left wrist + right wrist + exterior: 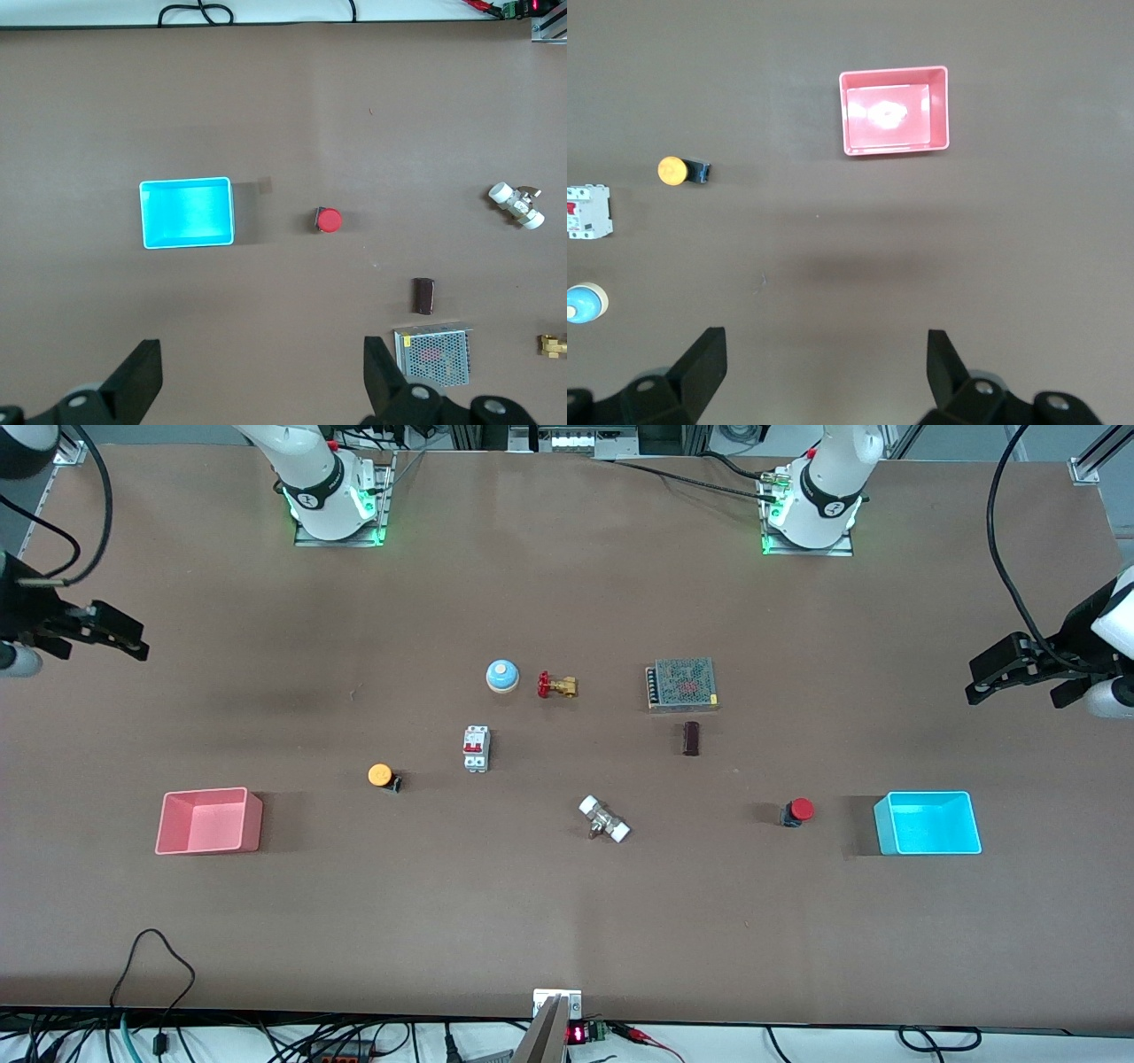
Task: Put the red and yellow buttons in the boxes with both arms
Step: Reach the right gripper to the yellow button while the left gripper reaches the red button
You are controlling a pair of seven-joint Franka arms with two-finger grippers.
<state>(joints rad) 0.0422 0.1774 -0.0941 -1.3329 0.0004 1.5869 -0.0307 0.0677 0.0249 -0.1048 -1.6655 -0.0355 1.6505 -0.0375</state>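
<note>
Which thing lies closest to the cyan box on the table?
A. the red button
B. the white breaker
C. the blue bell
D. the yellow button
A: the red button lies on the table just beside the cyan box, toward the middle of the table, while the other three things lie nearer the right arm's end.

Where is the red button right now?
The red button lies on the table beside the cyan box, toward the left arm's end, untouched.
</note>
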